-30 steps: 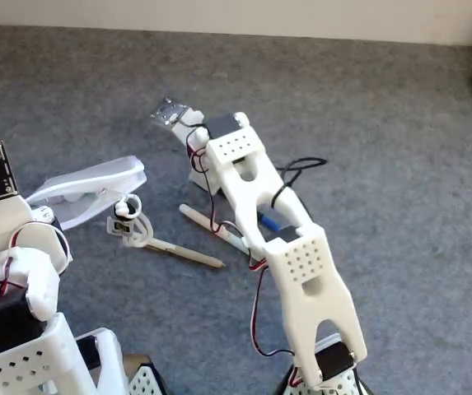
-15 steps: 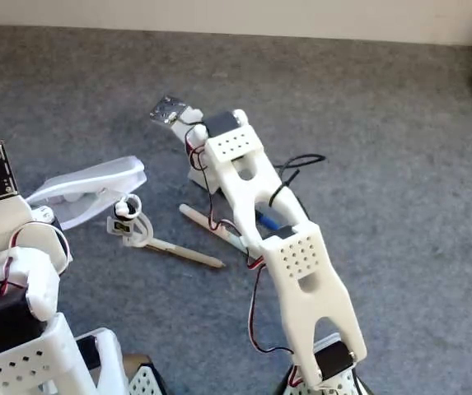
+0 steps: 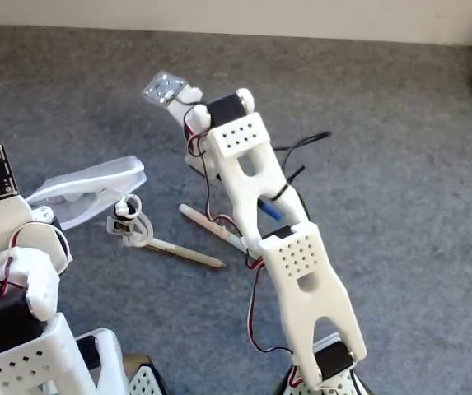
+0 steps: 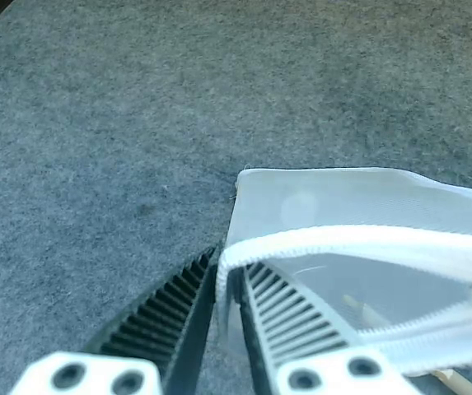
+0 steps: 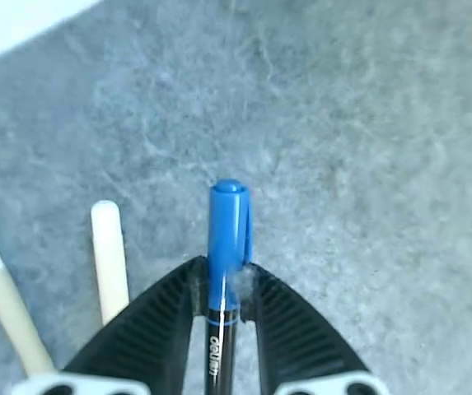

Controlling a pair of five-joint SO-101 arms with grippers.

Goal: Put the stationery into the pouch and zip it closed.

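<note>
My right gripper (image 5: 223, 276) was clamped on the blue capped felt-tip pen (image 5: 227, 218). It held the pen just behind the cap, which stuck out ahead of the fingers. My left gripper (image 4: 229, 267) was pinched tight on one lip of the white translucent mesh pouch (image 4: 343, 206), near the end of its zip, so the mouth gaped.

In the high view the pouch lay on the grey carpet (image 3: 384, 123), toward nine o'clock from the held pen. A cream-capped white pen (image 3: 207, 224) and a slim beige stick (image 3: 182, 251) lay on the floor between them.

I judged the step was best done by carrying the pen over cap first, clear above those two. I would line it up with the mouth's long axis and let go only once the cap was well inside. The likeliest snag looked to be catching the zip teeth or pushing the held lip shut.
</note>
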